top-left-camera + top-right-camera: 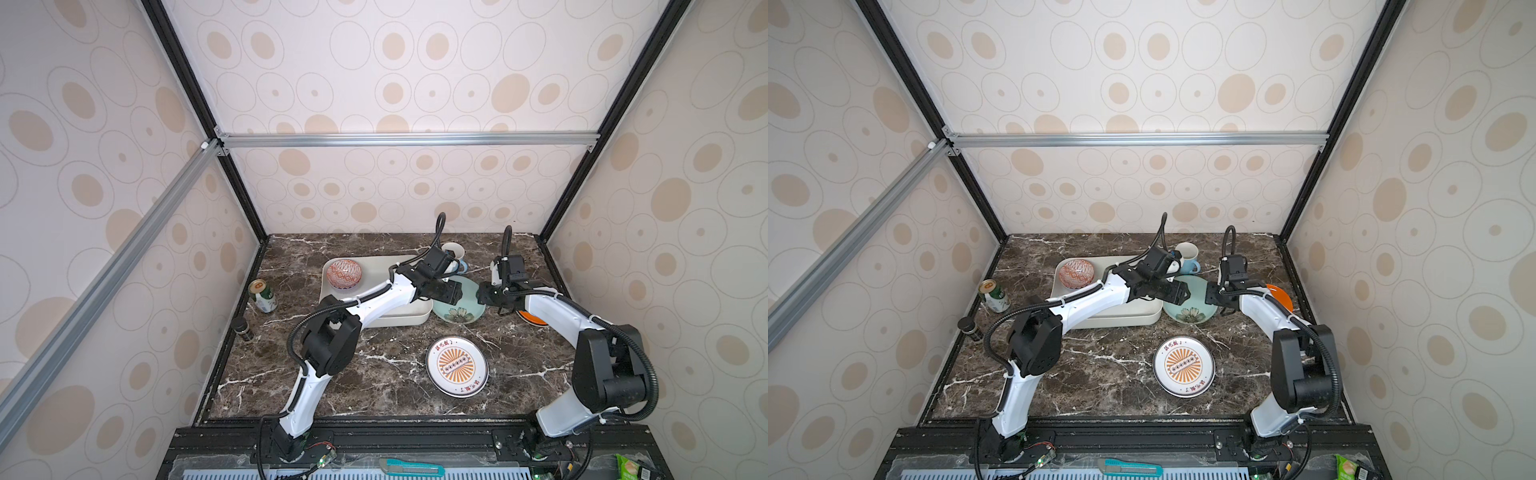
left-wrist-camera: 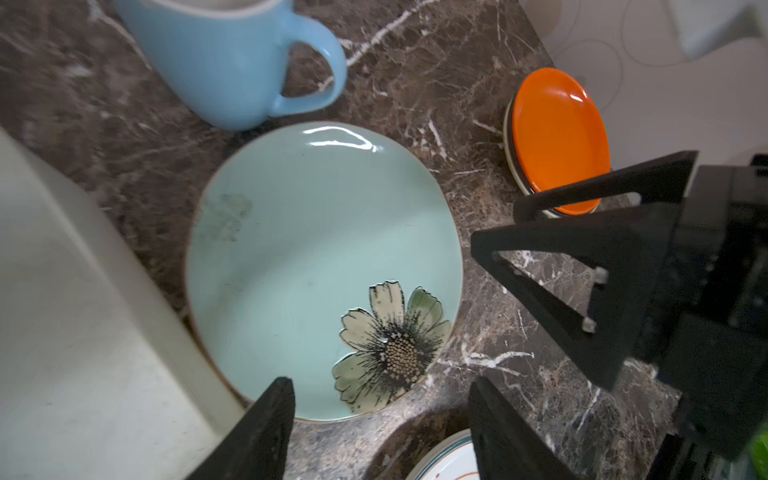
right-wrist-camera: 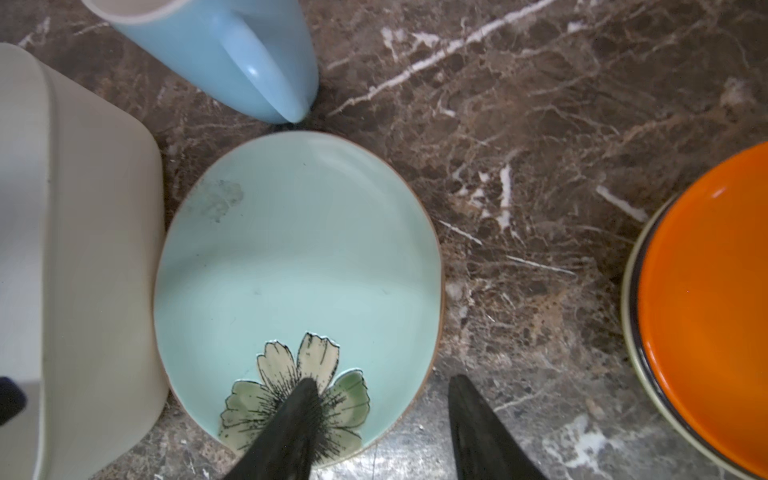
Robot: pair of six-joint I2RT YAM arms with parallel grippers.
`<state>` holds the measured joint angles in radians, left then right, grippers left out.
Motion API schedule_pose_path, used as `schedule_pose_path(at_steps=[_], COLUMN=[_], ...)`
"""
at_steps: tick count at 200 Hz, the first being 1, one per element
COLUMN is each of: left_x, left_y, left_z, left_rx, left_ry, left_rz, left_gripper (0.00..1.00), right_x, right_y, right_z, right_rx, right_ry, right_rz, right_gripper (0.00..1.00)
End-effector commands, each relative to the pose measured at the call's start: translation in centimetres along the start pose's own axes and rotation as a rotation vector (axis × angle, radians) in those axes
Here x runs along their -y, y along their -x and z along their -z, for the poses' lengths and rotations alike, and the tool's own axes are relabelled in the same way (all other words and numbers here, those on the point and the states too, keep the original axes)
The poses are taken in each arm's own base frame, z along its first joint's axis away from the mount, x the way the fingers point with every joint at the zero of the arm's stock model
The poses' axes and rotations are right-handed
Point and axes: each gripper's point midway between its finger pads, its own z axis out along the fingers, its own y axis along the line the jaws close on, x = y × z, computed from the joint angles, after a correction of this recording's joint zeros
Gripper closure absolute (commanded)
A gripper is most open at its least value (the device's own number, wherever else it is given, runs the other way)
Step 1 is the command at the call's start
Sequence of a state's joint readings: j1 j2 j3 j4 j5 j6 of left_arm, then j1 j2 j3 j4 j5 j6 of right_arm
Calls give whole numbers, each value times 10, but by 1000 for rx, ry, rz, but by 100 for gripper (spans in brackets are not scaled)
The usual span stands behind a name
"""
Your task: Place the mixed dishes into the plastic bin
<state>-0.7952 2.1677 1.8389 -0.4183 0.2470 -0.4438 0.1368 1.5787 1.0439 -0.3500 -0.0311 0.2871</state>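
Observation:
The teal floral plate (image 1: 460, 309) (image 3: 291, 257) lies on the marble beside the white plastic bin (image 1: 399, 321) (image 2: 83, 332). My right gripper (image 3: 383, 382) (image 1: 482, 293) is open, one finger over the plate's flower and the other past its rim. My left gripper (image 2: 380, 390) (image 1: 455, 293) hangs open over the plate's near edge, holding nothing. The red-white bowl (image 1: 344, 274) sits in the bin. The light-blue mug (image 1: 455, 254) (image 2: 224, 62) stands behind the plate. The orange plate (image 3: 706, 311) (image 1: 1280, 296) lies right of it, and the orange-sunburst plate (image 1: 457, 366) lies nearer the front.
A green drink can (image 1: 262, 295) and a small dark jar (image 1: 244, 329) stand at the table's left edge. The left arm stretches across the bin's right half. Black frame posts and patterned walls close in the back and sides.

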Motion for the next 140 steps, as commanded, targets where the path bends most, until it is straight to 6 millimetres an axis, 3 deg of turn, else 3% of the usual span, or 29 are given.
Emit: schedule_pose_path(at_steps=[1,44,106,140], left_x=[-9,-40,-94,-110], left_y=[-10,-24,-36,-48], left_z=[-13,-25,-11,-12], left_rx=[-33,-87,-115,-154], left_ry=[14,126,213,242], left_rz=[24,23,89,99], left_gripper=[35,40,44,46], right_x=[-2,-3,5,5], right_y=[1,3,-6,-8], right_z=[13,15,8,4], right_rx=[19,14,-19,-34], right_ry=[19,45,65,81], right_rz=[-10,-26,-72,-87], right_gripper=[47,47,46,46])
